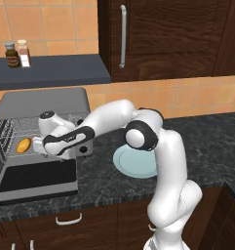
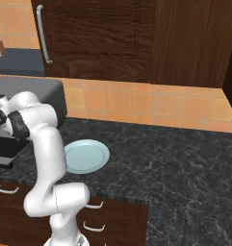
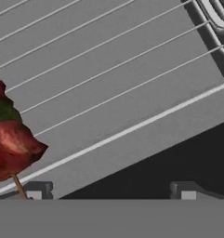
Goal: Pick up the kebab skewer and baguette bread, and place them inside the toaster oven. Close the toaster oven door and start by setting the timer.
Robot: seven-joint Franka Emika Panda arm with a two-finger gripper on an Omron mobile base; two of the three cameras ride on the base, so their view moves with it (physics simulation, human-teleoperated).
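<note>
At the mouth of the toaster oven (image 1: 41, 105), the gripper (image 3: 111, 194) has its two tips spread wide with nothing between them, over the front edge of the wire rack (image 3: 113, 88). Just beside the left tip lies the kebab skewer (image 3: 11, 139), its red-brown chunks on the rack wires and its stick end pointing out towards the door. Further left on the same rack, as the left base view shows, rests the baguette bread (image 1: 23, 145). Both foods thus appear to be inside the oven already, so the placing steps look complete. Below the rack, the toaster oven door (image 1: 36, 179) hangs dropped open, flat over the counter (image 2: 175, 158); closing it and setting the timer remain to be done.

The arm itself crosses the oven's right side and hides some of the knobs, so their setting cannot be told. Right of the oven, well apart from the door, sits a pale-blue plate (image 1: 133, 163). Above the oven, a shelf (image 1: 55, 71) carries two small jars (image 1: 17, 53). No loose item appears to block the door's upward swing.
</note>
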